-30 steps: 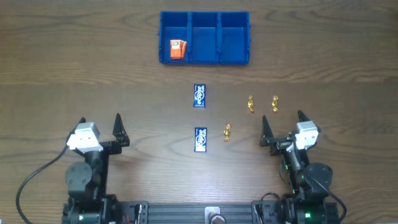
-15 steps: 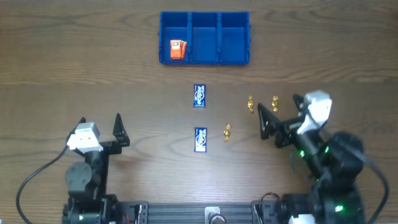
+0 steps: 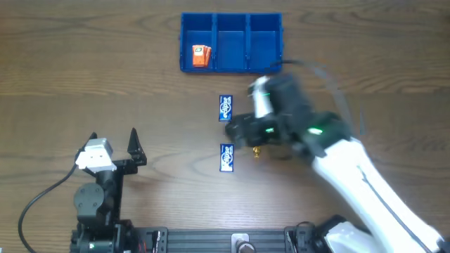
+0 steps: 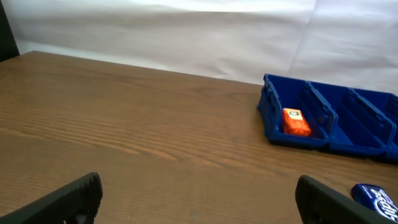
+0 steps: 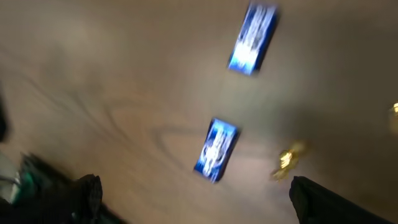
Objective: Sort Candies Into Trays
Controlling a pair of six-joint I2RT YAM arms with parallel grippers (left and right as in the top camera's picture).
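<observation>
Right tool [image 5: 193, 186] gapes wide, empty, over a flat blue-wrapped candy [image 5: 216, 149], likely light and slippery; pinch its long edges

Overhead looking straight down, wrist views low, oblique (table [image 3: 63, 63] shared)

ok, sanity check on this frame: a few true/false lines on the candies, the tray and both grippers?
1. The orange candy lies in the left compartment of the blue tray. True.
2. Both blue candies are in the tray. False: the far blue candy and the near blue candy lie on the table, outside the tray.
3. The left gripper holds a candy. False: it is open, with nothing between its fingers.
4. The right gripper is open above the table, with the near blue candy below it. True.
</observation>
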